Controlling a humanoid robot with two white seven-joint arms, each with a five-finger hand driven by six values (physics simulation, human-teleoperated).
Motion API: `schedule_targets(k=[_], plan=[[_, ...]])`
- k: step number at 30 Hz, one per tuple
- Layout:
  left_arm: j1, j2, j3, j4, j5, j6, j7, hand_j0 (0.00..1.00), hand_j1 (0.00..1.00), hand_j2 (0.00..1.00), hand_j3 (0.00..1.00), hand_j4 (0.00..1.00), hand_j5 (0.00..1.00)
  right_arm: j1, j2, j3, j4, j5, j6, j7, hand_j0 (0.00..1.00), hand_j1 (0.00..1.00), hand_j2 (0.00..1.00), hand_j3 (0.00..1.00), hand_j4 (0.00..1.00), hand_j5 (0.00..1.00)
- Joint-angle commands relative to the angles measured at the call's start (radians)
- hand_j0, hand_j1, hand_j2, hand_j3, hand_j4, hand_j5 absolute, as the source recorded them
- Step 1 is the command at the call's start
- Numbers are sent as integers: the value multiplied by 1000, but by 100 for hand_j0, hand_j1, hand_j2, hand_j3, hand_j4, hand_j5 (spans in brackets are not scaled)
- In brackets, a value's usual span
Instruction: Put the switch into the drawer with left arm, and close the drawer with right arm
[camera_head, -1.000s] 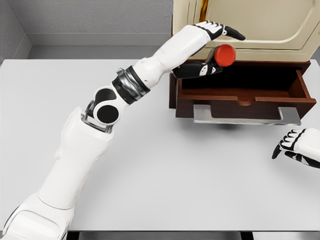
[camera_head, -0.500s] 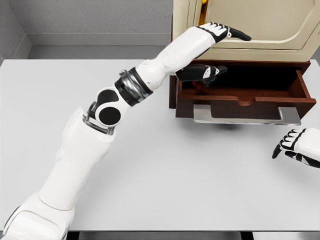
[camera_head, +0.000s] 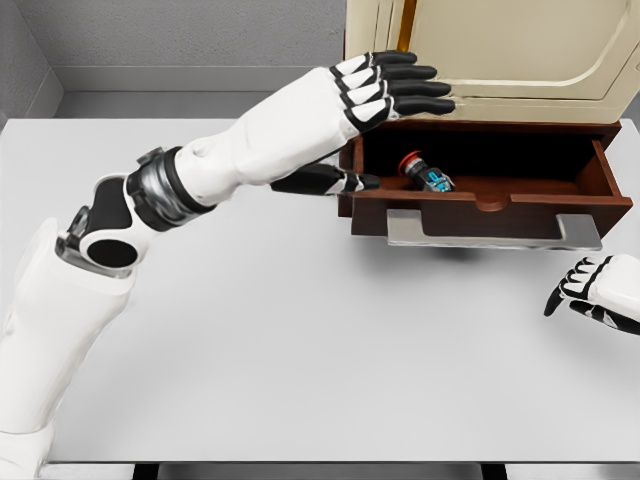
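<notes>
The switch (camera_head: 424, 172), a small dark body with a red button, lies on its side inside the open brown drawer (camera_head: 480, 199) near its left end. My left hand (camera_head: 378, 118) hovers at the drawer's left corner with its fingers (camera_head: 405, 88) stretched out flat and its thumb (camera_head: 335, 181) below; it holds nothing. My right hand (camera_head: 592, 292) rests on the table at the lower right, in front of the drawer's right end, apart from its metal handle (camera_head: 495, 233), fingers loosely curled and empty.
The drawer juts out from a cream cabinet (camera_head: 500, 50) at the back of the grey table (camera_head: 320, 340). A grey wall runs behind the table.
The left hand let go of the switch, which dropped into the drawer. The hand then spread its fingers and drew back to the left. The right hand has not moved.
</notes>
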Motion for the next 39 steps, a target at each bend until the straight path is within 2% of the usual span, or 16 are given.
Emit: schedule_targets(k=[1, 4, 5, 7, 8, 10, 12, 14, 18, 20, 27, 31, 39], plan=[[9, 134, 76, -7, 76, -15, 1, 100, 100, 100, 100, 100, 100, 0, -2, 0, 0, -6, 0, 1, 49, 49, 49, 49, 49, 49], [179, 236, 269, 13, 65, -15, 1, 100, 100, 100, 100, 100, 100, 0, -2, 0, 0, -6, 0, -1, 49, 49, 49, 49, 49, 49], [210, 242, 306, 42, 53, -15, 1, 100, 100, 100, 100, 100, 100, 0, -2, 0, 0, -8, 0, 1, 49, 49, 49, 49, 49, 49], [276, 287, 441, 162, 39, -15, 0, 100, 100, 100, 100, 100, 100, -3, -1, -2, 0, -8, 0, -1, 49, 49, 49, 49, 49, 49], [319, 321, 447, 182, 26, -15, 0, 100, 100, 100, 100, 100, 100, -6, -1, -2, 0, -9, 0, -1, 49, 49, 49, 49, 49, 49], [367, 335, 449, 249, 4, -15, -21, 100, 100, 100, 100, 100, 100, -11, -1, 0, 3, -9, 0, -1, 49, 49, 49, 49, 49, 49], [411, 330, 461, 307, 2, -15, -100, 100, 100, 100, 100, 100, 100, -11, -1, 0, 7, -9, 0, -3, 49, 49, 49, 49, 49, 49], [430, 324, 503, 349, 10, -15, -140, 100, 100, 100, 100, 100, 100, -11, 1, 0, 15, -9, 0, -3, 49, 49, 49, 49, 49, 49], [433, 324, 513, 352, 15, -15, -221, 100, 100, 100, 100, 100, 100, -11, 7, 0, 47, -8, 0, -4, 50, 50, 50, 50, 50, 50], [436, 324, 544, 350, 16, -15, -253, 100, 100, 100, 100, 100, 100, -11, 13, 0, 60, -6, 0, -3, 50, 50, 50, 50, 50, 50], [436, 298, 555, 346, 16, -15, -268, 100, 100, 100, 100, 100, 100, -47, 38, 3, 124, 0, 0, -3, 50, 50, 50, 50, 50, 50], [436, 298, 555, 344, 18, -15, -273, 100, 100, 100, 100, 100, 100, -55, 41, 4, 135, 0, 0, -3, 51, 51, 51, 51, 51, 51], [436, 284, 555, 341, 16, -15, -275, 100, 100, 100, 100, 100, 100, -103, 123, 7, 141, 34, 0, -3, 51, 51, 51, 51, 51, 51]])
